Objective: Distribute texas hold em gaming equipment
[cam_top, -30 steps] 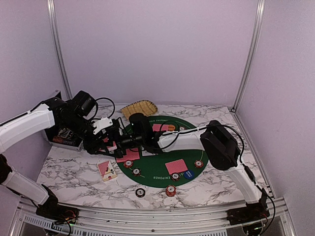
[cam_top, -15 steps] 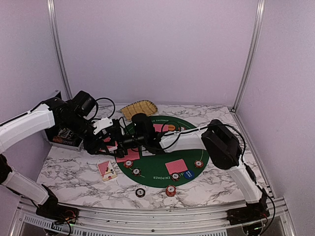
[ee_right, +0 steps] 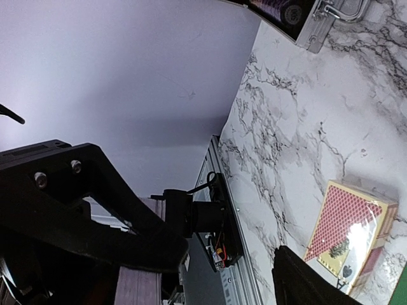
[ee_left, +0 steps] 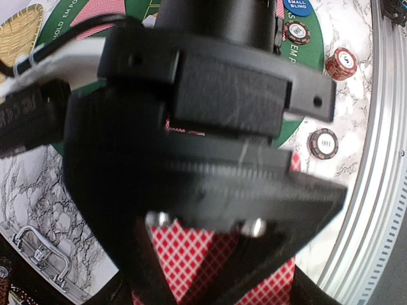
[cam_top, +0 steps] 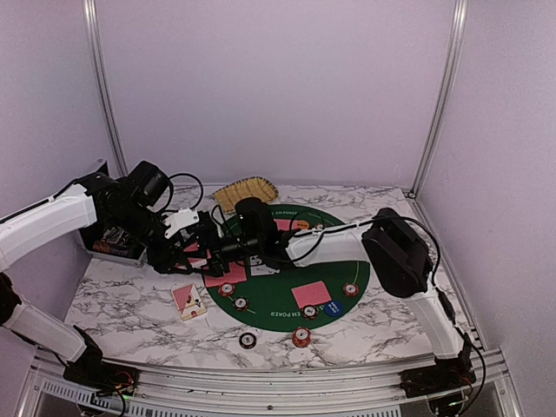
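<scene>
Left of the mat (cam_top: pixel 269 300), card box (cam_top: pixel 188 301) apart.

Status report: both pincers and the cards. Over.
Left pincer shut on red-backed cards. Right pincer open, right up at the left one. Card box lies apart on the marble, out of the way.

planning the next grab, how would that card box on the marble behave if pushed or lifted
The card box lies flat on the marble tabletop, so it would likely slide rather than tip or roll. Its glare suggests a slick wrap that might slip in a hand. It looks boxy, so probably stiff and light.
</scene>
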Controlling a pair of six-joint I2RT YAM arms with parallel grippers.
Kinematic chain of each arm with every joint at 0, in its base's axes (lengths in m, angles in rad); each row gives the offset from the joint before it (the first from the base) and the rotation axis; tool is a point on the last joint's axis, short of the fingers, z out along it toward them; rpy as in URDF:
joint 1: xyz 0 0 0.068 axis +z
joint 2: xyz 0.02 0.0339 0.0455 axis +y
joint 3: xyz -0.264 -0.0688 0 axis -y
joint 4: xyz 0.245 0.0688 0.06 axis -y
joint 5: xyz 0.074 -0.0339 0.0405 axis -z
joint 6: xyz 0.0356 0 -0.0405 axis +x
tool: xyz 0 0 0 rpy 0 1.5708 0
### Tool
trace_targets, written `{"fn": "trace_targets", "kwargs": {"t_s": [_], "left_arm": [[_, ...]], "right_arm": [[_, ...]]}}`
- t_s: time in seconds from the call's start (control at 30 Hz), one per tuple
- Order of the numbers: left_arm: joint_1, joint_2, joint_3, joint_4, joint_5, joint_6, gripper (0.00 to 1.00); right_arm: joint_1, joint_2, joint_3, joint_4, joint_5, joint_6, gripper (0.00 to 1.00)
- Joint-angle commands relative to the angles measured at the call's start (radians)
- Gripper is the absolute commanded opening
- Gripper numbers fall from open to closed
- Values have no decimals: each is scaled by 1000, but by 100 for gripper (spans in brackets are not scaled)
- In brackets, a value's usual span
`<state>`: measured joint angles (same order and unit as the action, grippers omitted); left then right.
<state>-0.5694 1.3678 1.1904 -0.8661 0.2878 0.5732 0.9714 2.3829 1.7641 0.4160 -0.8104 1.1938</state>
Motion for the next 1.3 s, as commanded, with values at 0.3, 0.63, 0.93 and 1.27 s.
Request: {"fn": "trace_targets", "kwargs": {"t_s": [0.3, 0.63, 0.93, 1.27], "left_arm": [[3, -27, 6, 12, 10, 11, 0], [2, -32, -3, 13, 0, 17, 0], [2, -31, -5, 13, -6, 19, 0], [2, -28, 6, 13, 2, 12, 0]], "right_arm": [[-61, -142, -83, -122, -28, -107, 58], [-92, -226, -132, -133, -40, -106, 40], [-86, -259, -157, -118, -57, -90, 59], [-32, -175, -100, -153, -52, -100, 77]]}}
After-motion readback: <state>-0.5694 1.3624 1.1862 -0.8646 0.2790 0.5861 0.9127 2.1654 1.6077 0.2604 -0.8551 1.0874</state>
